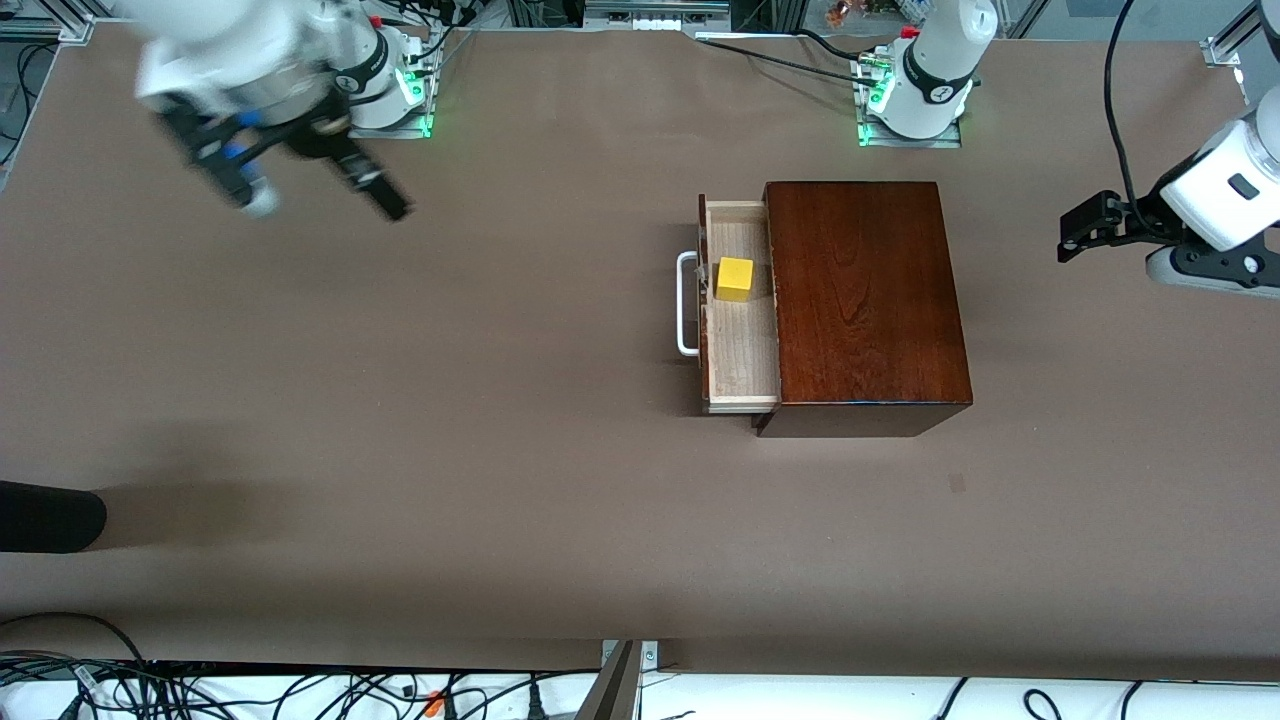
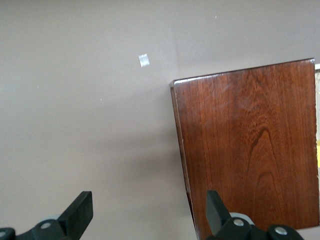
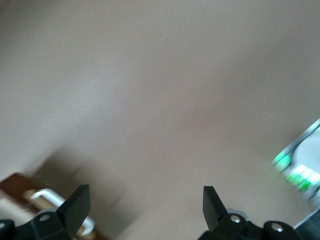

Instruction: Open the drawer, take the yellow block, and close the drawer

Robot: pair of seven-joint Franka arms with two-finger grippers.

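While the drawer (image 1: 741, 330) stands pulled out of the dark reddish-brown wooden box (image 1: 865, 300) right of the frame's centre in the front view, the yellow block (image 1: 734, 279) sits inside its pale tray, just beside the white U-shaped handle (image 1: 686, 304). High in the upper left of that frame, the right gripper (image 1: 320, 200) hangs over bare brown table (image 1: 400, 420) with its fingers spread wide and nothing between them. At the right edge, the left gripper (image 2: 150, 212) waits beside the box, its fingers likewise parted and empty.
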